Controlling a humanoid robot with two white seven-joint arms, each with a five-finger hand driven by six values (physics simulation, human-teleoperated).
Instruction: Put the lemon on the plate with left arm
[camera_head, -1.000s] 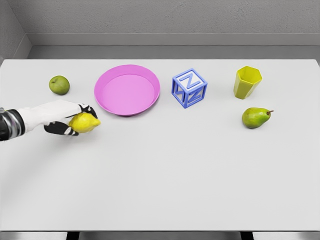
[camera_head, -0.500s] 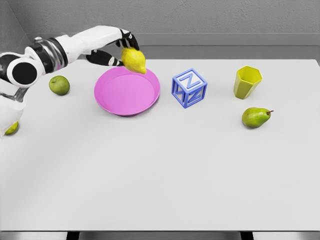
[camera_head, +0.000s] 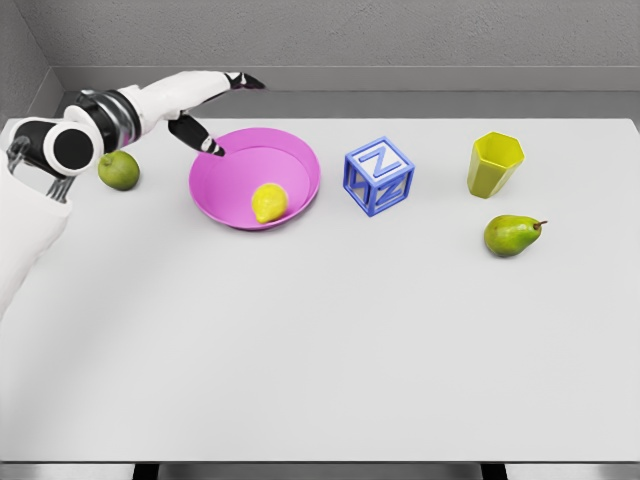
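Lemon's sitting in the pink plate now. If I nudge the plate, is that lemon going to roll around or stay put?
Probably it rolls a little: the lemon is rounded and lies loose, with the left hand open and clear of it. The plate has a raised rim, which should likely keep it inside. Its oval shape suggests a wobble rather than a steady roll.

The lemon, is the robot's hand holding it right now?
No, the lemon lies inside the pink plate, while the left hand hovers above the plate's far left rim with fingers spread, touching nothing.
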